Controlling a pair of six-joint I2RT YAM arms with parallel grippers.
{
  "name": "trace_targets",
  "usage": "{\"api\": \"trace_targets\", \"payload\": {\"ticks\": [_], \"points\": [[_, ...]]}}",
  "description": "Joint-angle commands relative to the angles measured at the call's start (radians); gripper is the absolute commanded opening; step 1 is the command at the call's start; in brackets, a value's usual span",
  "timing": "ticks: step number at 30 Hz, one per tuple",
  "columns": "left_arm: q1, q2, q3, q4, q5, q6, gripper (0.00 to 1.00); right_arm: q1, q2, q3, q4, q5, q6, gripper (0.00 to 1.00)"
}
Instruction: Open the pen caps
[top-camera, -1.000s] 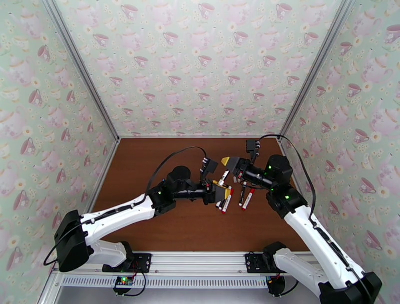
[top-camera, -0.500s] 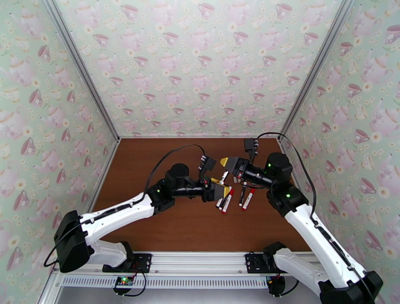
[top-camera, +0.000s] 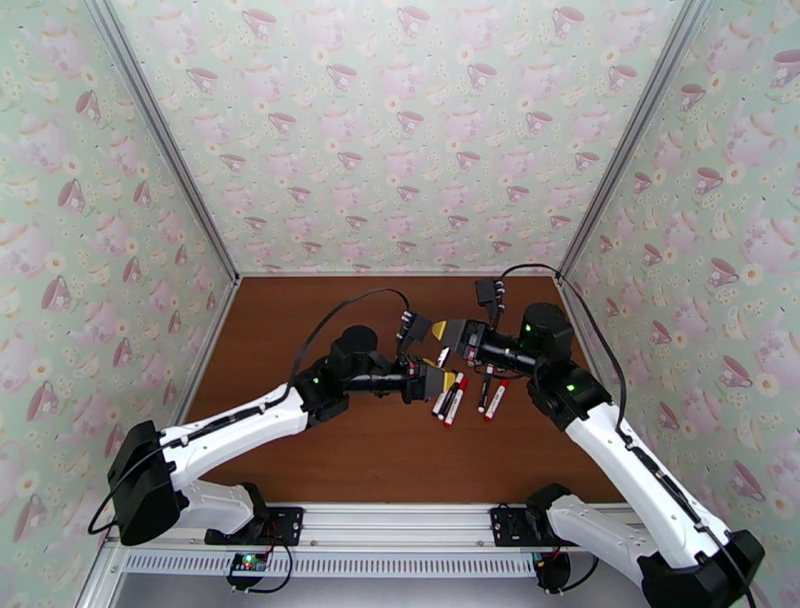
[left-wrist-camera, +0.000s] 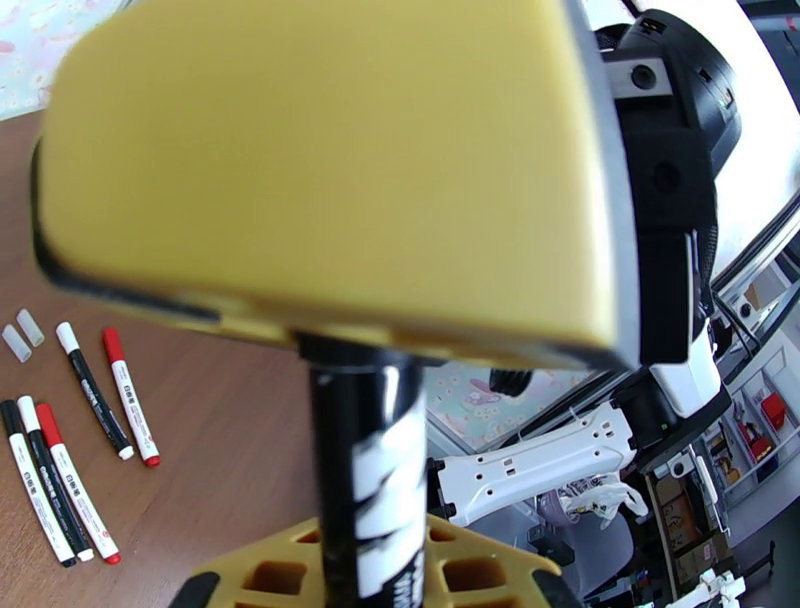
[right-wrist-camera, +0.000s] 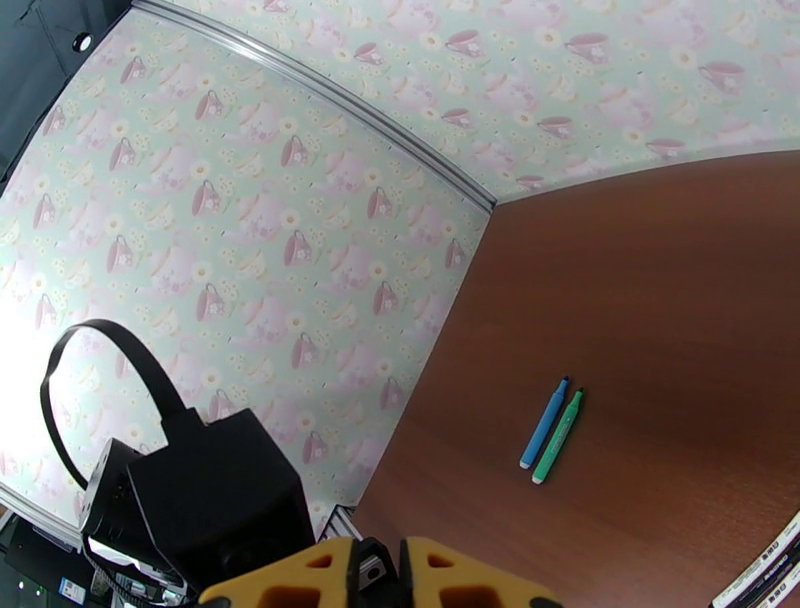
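**2 grippers clamp 1 black pen in mid-air, set for the cap pull**

The left gripper (top-camera: 437, 378) is closed tight on a black pen (left-wrist-camera: 365, 450). It pinches the white-lettered barrel between its yellow fingers (left-wrist-camera: 470, 558). From there the pen runs straight into the right gripper (top-camera: 452, 333), which is also closed. Its broad yellow pad (left-wrist-camera: 330, 170) covers the pen's far end. The 2 grippers meet nose to nose above the middle of the brown table (top-camera: 330, 450), very near each other.

The covered end is hidden, so it cannot be told for certain that the right gripper has the cap itself. It looks likely.

Just beside and below the grippers, several more pens (top-camera: 470, 395) lie on the table in 2 small groups. 2 of them show a red cap (left-wrist-camera: 112, 345) in place. Well apart from these, a blue pen (right-wrist-camera: 545, 437) and a green pen (right-wrist-camera: 560, 437) lie side by side.

The step in hand appears to be uncapping the held pen, with both grips set and the pull not yet made. The next move calls for drawing the 2 grippers apart along the pen's own line. Both grips need to be firm enough that cap and barrel separate rather than slip.
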Motion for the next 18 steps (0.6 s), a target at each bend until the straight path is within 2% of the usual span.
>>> {"api": "trace_targets", "payload": {"ticks": [1,6,8,13,15,18], "points": [[0.001,-0.017,0.021,-0.003,0.005,0.022,0.11,0.005,0.002,0.029,-0.033,0.026,-0.023,0.00],[0.001,-0.015,0.018,-0.026,-0.004,0.040,0.00,0.005,-0.007,0.029,-0.035,0.049,-0.009,0.00],[-0.003,-0.019,0.019,-0.066,-0.028,0.065,0.00,0.005,-0.014,0.034,-0.041,0.075,-0.006,0.00],[-0.034,-0.029,0.050,-0.248,-0.175,0.152,0.00,0.005,-0.037,0.056,-0.126,0.219,-0.030,0.00],[-0.035,-0.033,0.039,-0.234,-0.140,0.147,0.00,0.003,-0.035,0.057,-0.110,0.199,-0.029,0.00],[-0.027,-0.054,-0.011,-0.129,-0.032,0.103,0.00,-0.005,-0.023,0.048,-0.042,0.105,-0.014,0.00]]}}
